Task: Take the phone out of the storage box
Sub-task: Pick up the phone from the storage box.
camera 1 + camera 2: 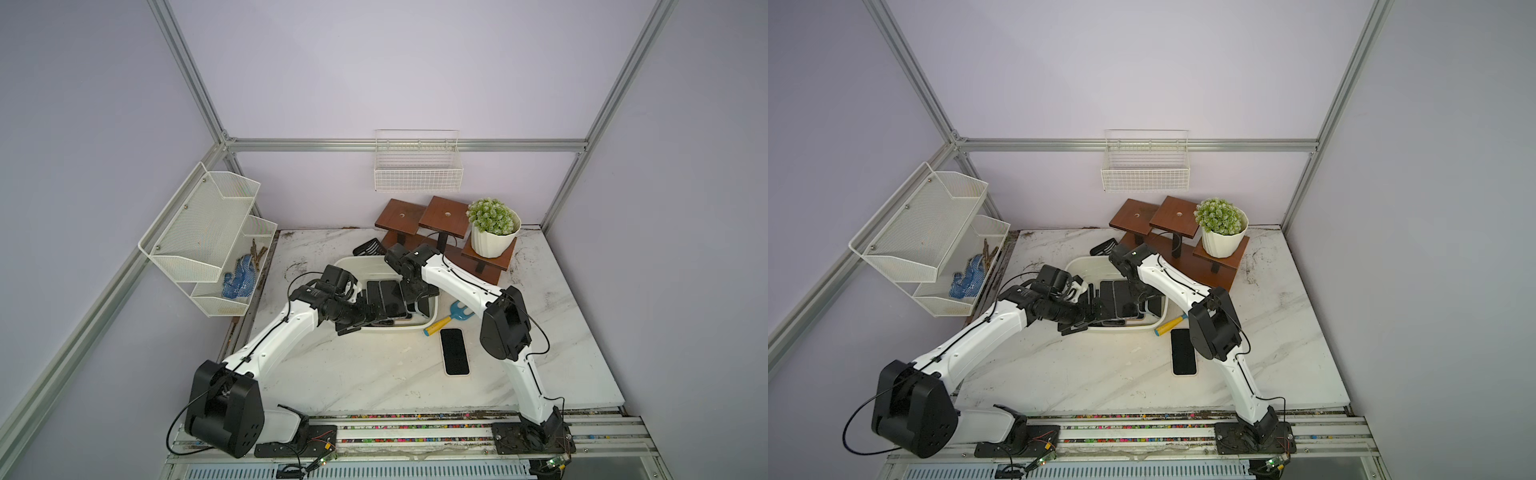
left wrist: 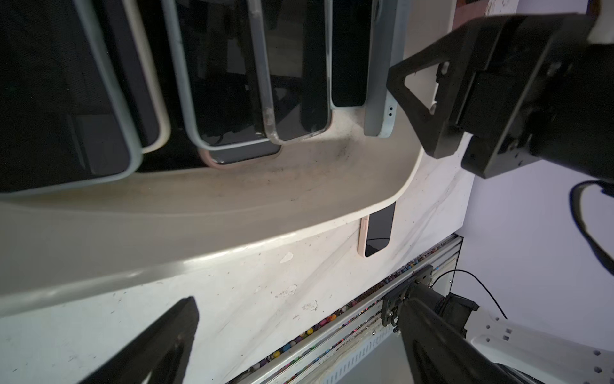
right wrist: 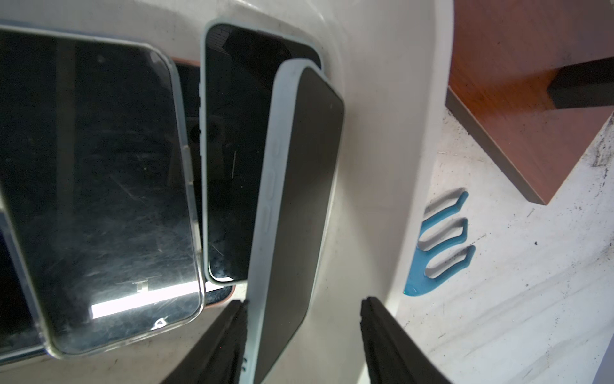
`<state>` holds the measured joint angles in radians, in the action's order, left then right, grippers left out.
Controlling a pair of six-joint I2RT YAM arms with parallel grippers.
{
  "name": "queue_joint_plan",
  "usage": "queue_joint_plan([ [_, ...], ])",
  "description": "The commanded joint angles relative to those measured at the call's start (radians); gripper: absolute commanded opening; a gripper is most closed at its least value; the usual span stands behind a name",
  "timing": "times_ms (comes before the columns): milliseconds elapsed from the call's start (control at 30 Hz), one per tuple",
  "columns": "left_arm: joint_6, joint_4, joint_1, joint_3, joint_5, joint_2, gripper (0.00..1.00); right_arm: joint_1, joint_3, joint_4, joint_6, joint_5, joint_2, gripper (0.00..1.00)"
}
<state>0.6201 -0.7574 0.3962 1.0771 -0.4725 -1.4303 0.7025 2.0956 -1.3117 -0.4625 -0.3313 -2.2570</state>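
right gripper jaws apart around the tilted light-blue-cased phone inside the storage box, one finger touching its case; left gripper spread wide at the box's rim

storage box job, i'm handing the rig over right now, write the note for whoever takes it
Left claw: open, empty, at the near rim of the storage box.
Right claw: open, straddling a tilted pale blue-cased phone inside the box, not clamped.
Done: one dark-screened phone lies on the table.
Left: close, lift it out; other phones lie inside.
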Motion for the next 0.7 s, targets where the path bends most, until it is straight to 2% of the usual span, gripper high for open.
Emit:
queue_joint_plan([
  [0,-0.055,0.055,0.056,0.084,0.001,-0.093,0.88,-0.046,-0.039,-0.129,0.023,-0.086,-0.004,0.6],
  [267,-0.127,0.102,0.095,0.208,-0.027,-0.251,0.74,-0.059,-0.077,-0.108,0.033,-0.077,0.021,0.6],
  [367,-0.142,0.156,0.11,0.226,-0.062,-0.3,0.66,-0.067,-0.099,-0.094,0.037,-0.07,0.033,0.59],
  [433,-0.145,0.203,0.123,0.233,-0.094,-0.327,0.56,-0.07,-0.106,-0.089,0.041,-0.066,0.034,0.59],
  [567,-0.139,0.288,0.147,0.236,-0.13,-0.385,0.3,-0.077,-0.106,-0.081,0.045,-0.059,0.03,0.59],
  [667,-0.111,0.324,0.153,0.232,-0.127,-0.424,0.25,-0.082,-0.108,-0.075,0.048,-0.049,0.03,0.59],
])
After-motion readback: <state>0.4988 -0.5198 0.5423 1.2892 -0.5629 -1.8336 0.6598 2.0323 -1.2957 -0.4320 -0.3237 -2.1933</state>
